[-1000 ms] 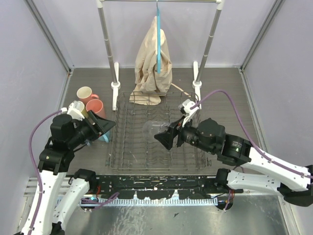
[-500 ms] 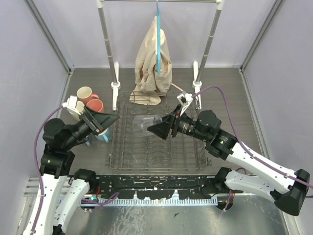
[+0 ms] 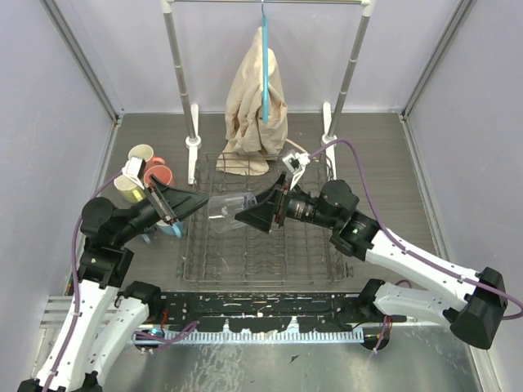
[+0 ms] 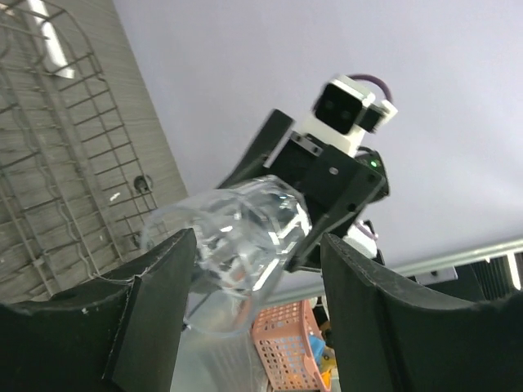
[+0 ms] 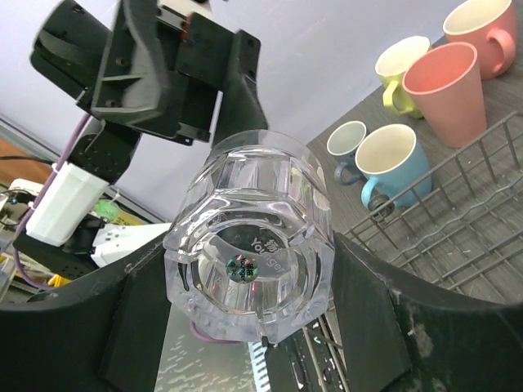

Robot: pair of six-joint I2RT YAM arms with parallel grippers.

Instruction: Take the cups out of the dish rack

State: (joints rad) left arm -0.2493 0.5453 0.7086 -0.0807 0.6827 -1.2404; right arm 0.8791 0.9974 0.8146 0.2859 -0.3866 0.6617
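Note:
My right gripper (image 3: 252, 214) is shut on the clear glass (image 3: 222, 206) and holds it on its side above the left part of the dish rack (image 3: 315, 253), mouth to the left. The right wrist view shows the glass's base (image 5: 249, 263) between my fingers. My left gripper (image 3: 194, 201) is open, and the glass's mouth (image 4: 233, 245) lies just beyond its fingertips (image 4: 155, 314). On the table left of the rack stand two salmon-pink mugs (image 5: 448, 88) (image 5: 484, 28), a pale yellow mug (image 5: 403, 65), a light blue mug (image 5: 392, 165) and a grey-blue mug (image 5: 346, 142).
A silver clothes rail with beige cloth (image 3: 257, 94) stands behind the rack. The rack's wires (image 4: 49, 155) lie below the left gripper. Grey walls close in on the left and right. A pink basket (image 4: 296, 343) shows beyond the table's near edge.
My right gripper has carried the glass to the left across the rack. My left gripper has swung right to meet it, and its fingertips are now just short of the glass's mouth.

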